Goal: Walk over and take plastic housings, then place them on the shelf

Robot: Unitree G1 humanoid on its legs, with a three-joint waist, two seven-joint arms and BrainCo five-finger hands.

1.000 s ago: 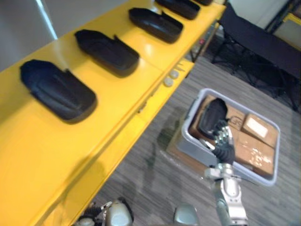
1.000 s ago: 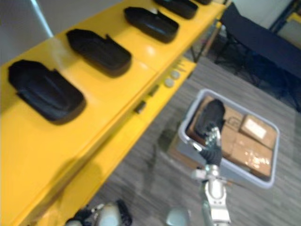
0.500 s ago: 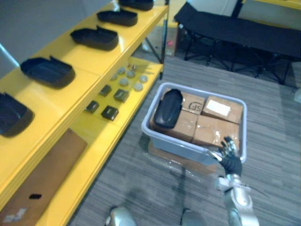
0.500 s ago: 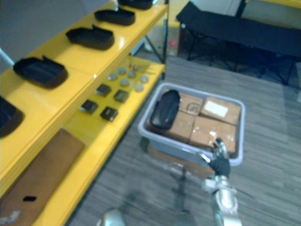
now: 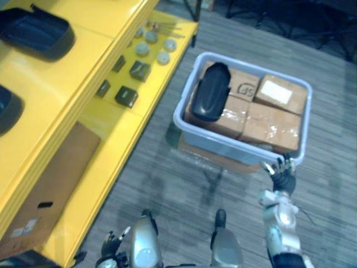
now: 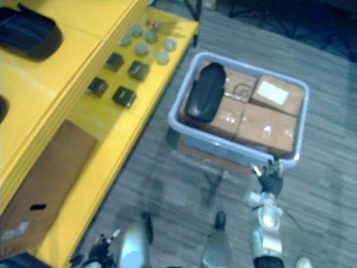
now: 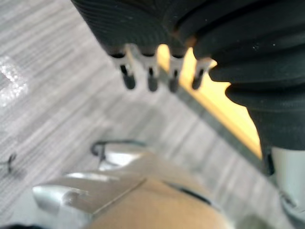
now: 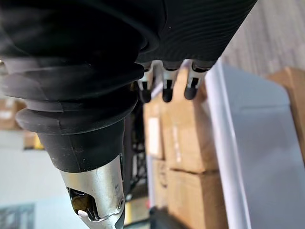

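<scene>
A shelf (image 5: pixel 61 84) is set along the left, with housings (image 5: pixel 36 33) laid on its upper level, and small parts (image 5: pixel 127 96) and a cardboard sheet (image 5: pixel 50 184) on the lower level. To its right a bin (image 5: pixel 234 152) is placed on the floor (image 5: pixel 167 184); boxes (image 5: pixel 273 120) are packed in it, and a single housing (image 5: pixel 212 92) is laid on them at the bin's left side. The right hand (image 5: pixel 283 174) is held just before the bin's near wall

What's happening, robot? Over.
Right hand open, just short of the grey bin. Left hand open, empty. Black housing lies on boxes inside. Nothing covers it.
</scene>
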